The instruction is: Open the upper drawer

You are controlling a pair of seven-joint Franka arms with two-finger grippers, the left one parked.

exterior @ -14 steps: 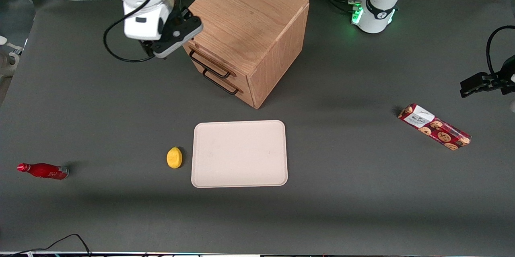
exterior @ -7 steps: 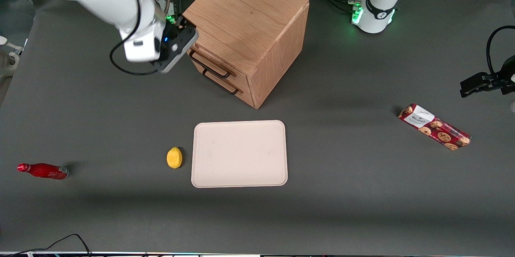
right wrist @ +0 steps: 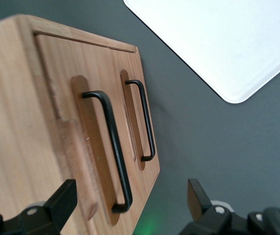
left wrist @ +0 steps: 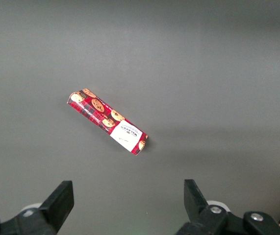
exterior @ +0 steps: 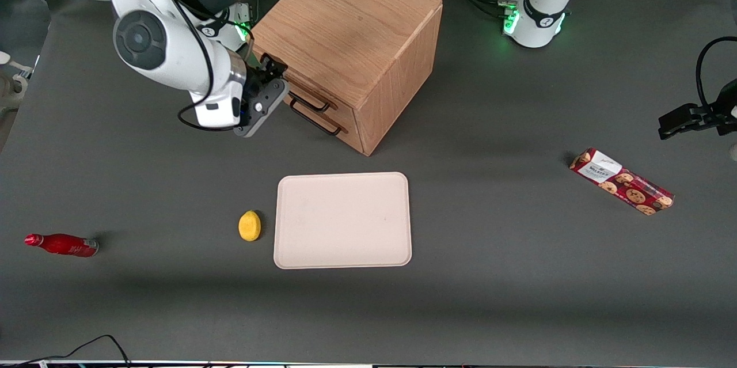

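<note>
Over the last second the right arm's hand (exterior: 266,88) has swung down from above the cabinet's (exterior: 351,40) top edge to sit level with the drawer fronts, just beside the upper drawer (right wrist: 93,147). Its fingers (right wrist: 61,200) stand apart, facing the upper drawer's black handle (right wrist: 113,147) but not yet around it, so the drawer is still shut. I judge the approach nearly done. The dark counter (exterior: 489,270) also carries a pale tray (exterior: 343,220), nearer the front camera.

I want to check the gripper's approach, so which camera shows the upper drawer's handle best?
The right wrist view: the upper drawer's handle shows whole and close, with the open gripper in front of it, not touching. In the front view the gripper hides part of that handle. The left wrist view shows none of it.
</note>
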